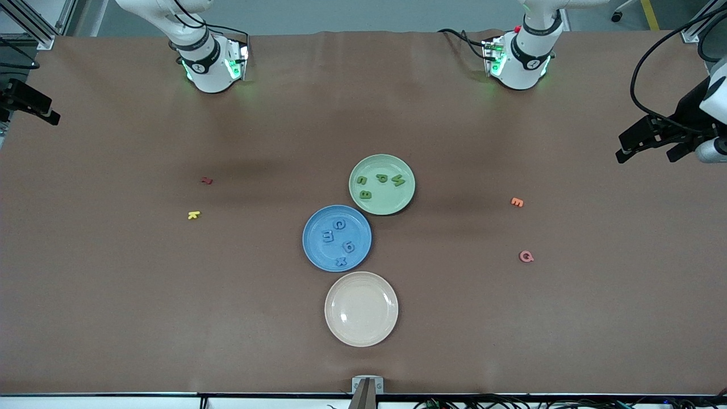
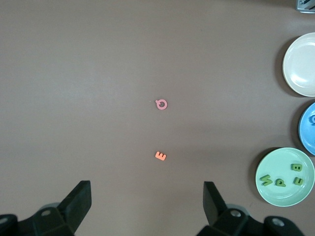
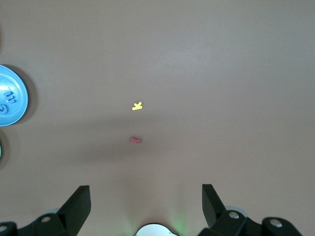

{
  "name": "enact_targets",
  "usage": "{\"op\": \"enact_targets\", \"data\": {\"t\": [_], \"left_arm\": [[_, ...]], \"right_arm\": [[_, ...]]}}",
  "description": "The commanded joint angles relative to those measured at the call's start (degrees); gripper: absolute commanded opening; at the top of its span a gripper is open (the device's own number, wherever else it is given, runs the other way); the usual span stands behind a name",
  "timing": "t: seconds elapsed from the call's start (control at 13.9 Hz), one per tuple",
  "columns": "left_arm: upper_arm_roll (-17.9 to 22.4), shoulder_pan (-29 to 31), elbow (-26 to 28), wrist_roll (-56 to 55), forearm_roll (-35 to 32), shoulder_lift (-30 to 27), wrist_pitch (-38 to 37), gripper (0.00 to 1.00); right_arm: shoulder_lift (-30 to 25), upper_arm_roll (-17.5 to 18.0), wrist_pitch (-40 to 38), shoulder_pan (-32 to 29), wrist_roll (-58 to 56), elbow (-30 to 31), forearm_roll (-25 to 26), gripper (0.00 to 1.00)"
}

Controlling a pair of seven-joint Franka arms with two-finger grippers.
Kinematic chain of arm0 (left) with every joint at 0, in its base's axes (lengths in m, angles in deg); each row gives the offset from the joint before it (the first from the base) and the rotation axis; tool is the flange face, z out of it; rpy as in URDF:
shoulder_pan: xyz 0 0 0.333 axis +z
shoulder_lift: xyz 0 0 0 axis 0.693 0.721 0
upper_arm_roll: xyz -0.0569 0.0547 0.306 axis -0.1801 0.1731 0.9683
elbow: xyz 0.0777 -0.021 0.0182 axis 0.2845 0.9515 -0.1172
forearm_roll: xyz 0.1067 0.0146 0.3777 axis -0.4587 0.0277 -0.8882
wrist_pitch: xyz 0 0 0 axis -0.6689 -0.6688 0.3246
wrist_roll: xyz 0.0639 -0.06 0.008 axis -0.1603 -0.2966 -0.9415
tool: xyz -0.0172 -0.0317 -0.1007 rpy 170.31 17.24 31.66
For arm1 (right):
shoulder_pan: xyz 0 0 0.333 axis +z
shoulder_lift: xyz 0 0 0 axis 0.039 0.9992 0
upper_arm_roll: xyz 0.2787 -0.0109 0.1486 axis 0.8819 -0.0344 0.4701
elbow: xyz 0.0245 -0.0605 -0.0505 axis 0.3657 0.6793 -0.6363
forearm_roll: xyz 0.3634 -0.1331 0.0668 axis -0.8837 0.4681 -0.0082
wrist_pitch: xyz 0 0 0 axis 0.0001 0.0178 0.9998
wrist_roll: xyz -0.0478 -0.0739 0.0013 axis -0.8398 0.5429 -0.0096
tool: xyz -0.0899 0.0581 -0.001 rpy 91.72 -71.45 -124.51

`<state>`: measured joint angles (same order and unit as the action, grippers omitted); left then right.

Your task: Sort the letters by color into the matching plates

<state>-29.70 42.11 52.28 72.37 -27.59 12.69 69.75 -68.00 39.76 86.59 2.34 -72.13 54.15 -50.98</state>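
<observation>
The pale green plate (image 1: 392, 200) holds several green letters (image 1: 383, 178). The blue plate (image 1: 318, 250), touching it and nearer the front camera, holds several blue letters (image 1: 328, 236). No blue or green letter lies on the bare table. My left gripper (image 2: 146, 186) is open and empty, high over the table toward the left arm's end; its view shows the green plate (image 2: 283, 160) and part of the blue plate (image 2: 309, 132). My right gripper (image 3: 145, 188) is open and empty, high over the table near its own base; its view shows the blue plate's edge (image 3: 17, 105).
An empty cream plate (image 1: 361, 329) lies nearest the front camera. An orange letter (image 1: 517, 201) and a pink letter (image 1: 526, 257) lie toward the left arm's end. A red letter (image 1: 207, 180) and a yellow letter (image 1: 193, 215) lie toward the right arm's end.
</observation>
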Motion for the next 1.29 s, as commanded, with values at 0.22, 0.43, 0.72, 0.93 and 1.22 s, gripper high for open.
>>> {"op": "enact_targets", "data": {"t": [0.22,0.43,0.72,0.93,1.22], "left_arm": [[0.3,-0.4,1.0,1.1,-0.4,-1.5,0.7,1.00],[0.3,-0.3,1.0,1.2,-0.7,-1.5,0.7,1.00],[0.4,-0.2,1.1,1.2,-0.8,-1.4,0.6,1.00],[0.4,-0.2,1.2,1.2,-0.8,-1.5,0.5,1.00],[0.4,-0.2,1.1,1.2,-0.8,-1.5,0.5,1.00]], "right_arm": [[-1.5,0.7,0.0,-0.5,0.0,1.5,-0.6,1.00],[-1.5,0.7,0.0,-0.5,-0.5,1.5,-0.7,1.00],[-1.6,0.6,0.0,-0.5,-0.6,1.5,-0.8,1.00],[-1.6,0.7,0.0,-0.5,-0.6,1.5,-0.8,1.00],[-1.6,0.6,0.6,-0.6,-0.6,1.5,-1.5,1.00]]}}
